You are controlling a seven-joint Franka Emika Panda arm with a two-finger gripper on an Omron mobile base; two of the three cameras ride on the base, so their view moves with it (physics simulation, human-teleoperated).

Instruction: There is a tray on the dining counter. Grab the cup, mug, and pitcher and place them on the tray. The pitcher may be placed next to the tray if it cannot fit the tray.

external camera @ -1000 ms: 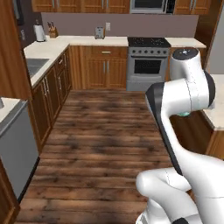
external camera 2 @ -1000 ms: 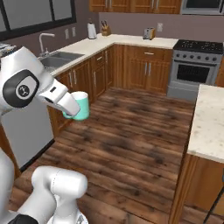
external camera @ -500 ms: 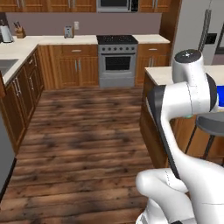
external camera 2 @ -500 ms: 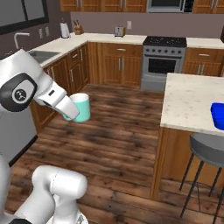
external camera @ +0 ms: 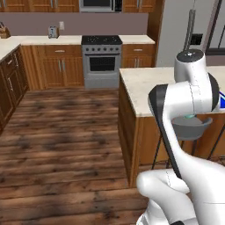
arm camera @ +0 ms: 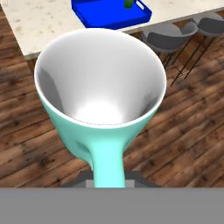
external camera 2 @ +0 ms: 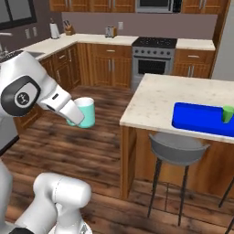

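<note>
My gripper (external camera 2: 77, 119) is shut on the pale teal mug (external camera 2: 85, 112) and holds it upright above the wooden floor, left of the dining counter (external camera 2: 155, 97). In the hand view the mug (arm camera: 100, 87) looms large, its whitish inside empty and its handle running down between my fingers. The bright-blue tray (external camera 2: 201, 119) lies on the counter's near right part, and the green cup (external camera 2: 227, 113) stands on its right end. From the hand, the tray (arm camera: 98, 13) and cup (arm camera: 129, 3) sit at the top, on the counter (arm camera: 43, 22). The pitcher is out of view.
Grey stools (external camera 2: 176, 148) stand under the counter's near edge, also visible as stools (arm camera: 168, 38) in the hand view. A stove (external camera 2: 153, 59) sits at the back wall between wooden cabinets. A fridge (external camera: 184, 37) stands behind the island (external camera: 149, 83). Open floor lies left of the island.
The whole picture has shifted as the base turned and drove: the island counter with the tray and cup has come closer into view. The mug stays held in the gripper.
</note>
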